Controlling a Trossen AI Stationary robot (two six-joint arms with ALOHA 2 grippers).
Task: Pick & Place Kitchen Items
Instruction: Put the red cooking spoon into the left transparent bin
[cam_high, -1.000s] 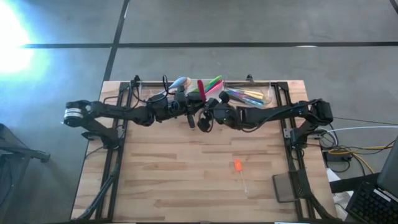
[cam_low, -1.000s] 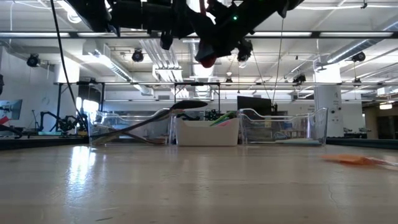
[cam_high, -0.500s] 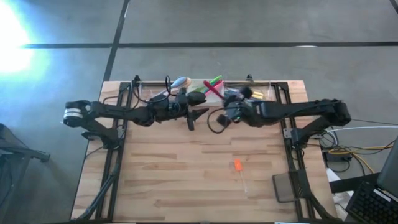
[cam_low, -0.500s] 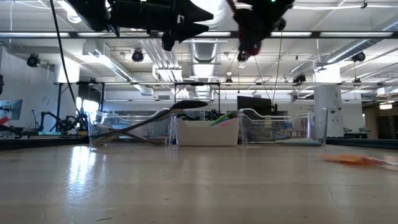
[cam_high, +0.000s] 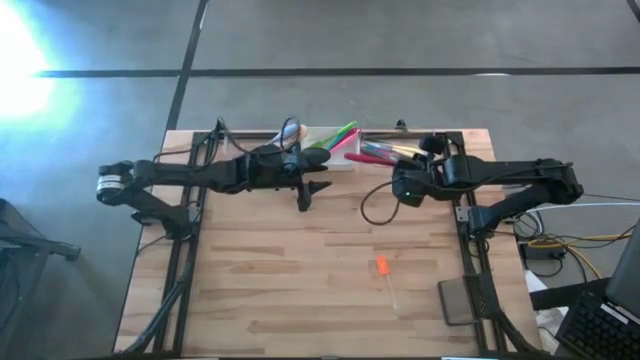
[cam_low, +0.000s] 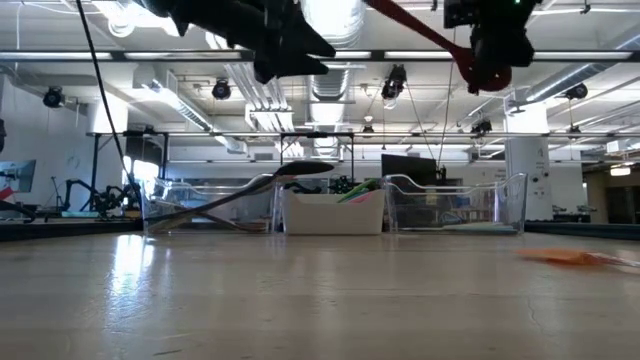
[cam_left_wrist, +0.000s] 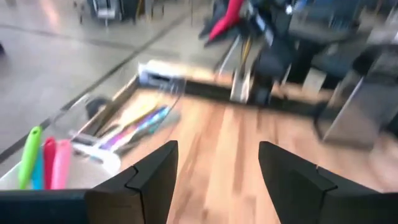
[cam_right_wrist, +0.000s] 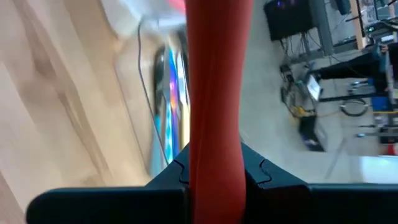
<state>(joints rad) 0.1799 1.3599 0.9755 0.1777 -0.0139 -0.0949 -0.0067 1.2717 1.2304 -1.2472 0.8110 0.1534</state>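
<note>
Pale wood-plank table carried a small orange item; white tray between clear trays at the far edge, workshop behind. Left gripper hung spread, empty. Right gripper clamped a smooth red spatula above the right clear tray.

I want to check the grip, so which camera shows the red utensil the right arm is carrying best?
The right wrist view: the red utensil fills it, clamped in the right claw. The low view shows it raised; the left wrist view shows it distant; the high view shows it small.
</note>
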